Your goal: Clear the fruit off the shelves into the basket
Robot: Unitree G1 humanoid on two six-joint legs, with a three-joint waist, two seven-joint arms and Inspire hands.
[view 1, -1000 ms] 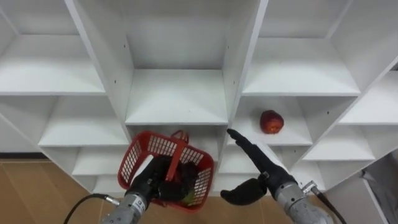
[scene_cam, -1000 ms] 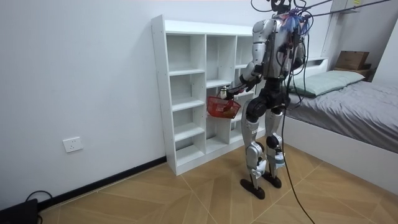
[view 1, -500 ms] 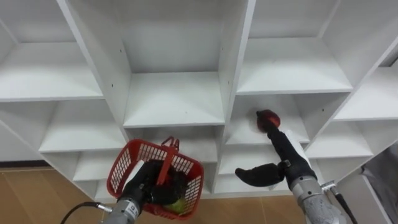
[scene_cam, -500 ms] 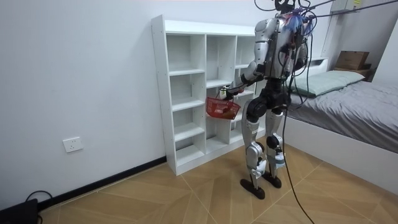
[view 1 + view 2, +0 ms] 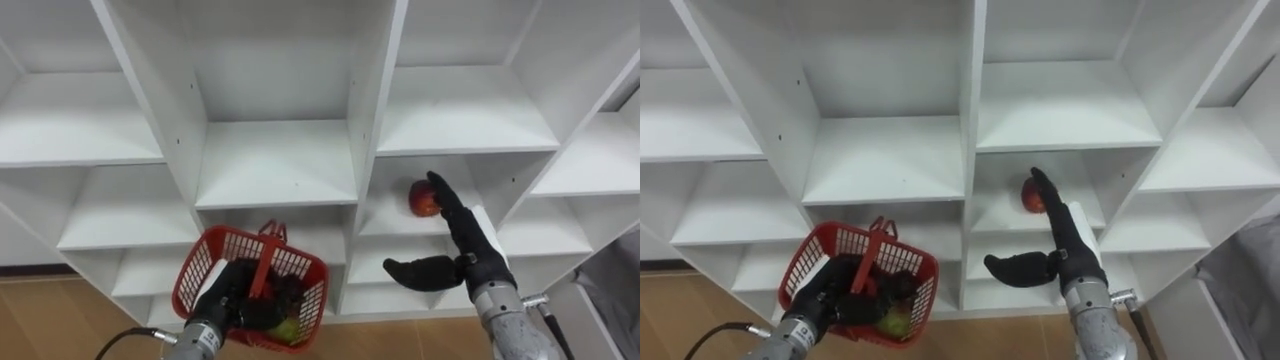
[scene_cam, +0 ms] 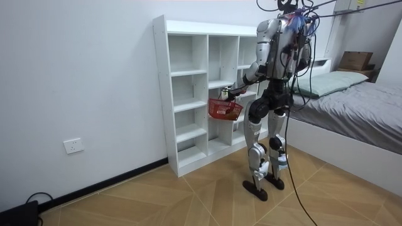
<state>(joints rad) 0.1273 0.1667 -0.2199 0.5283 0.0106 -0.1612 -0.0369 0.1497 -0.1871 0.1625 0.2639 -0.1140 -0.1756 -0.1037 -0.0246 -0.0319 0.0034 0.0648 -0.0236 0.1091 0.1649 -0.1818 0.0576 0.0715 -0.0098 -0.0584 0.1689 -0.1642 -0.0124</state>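
A red apple lies on a shelf in the right column of the white closet. My right hand reaches into that compartment, open. Its straight fingers lie against the apple's right side and the thumb is spread low to the left. My left hand is shut on the handle of a red mesh basket, held in front of the lower middle shelves. In the basket lie a green fruit and some dark items. In the room view I stand facing the closet with the basket at waist height.
An upright divider separates the middle column from the apple's compartment. The other compartments are bare white shelves. Wooden floor shows below the closet. A bed stands at the room view's right, behind me.
My right hand rose from in front of the lower shelves into the apple's compartment. Half a second ago it covered the apple; now its fingers lie at the apple's right side. The basket stayed at the same height.
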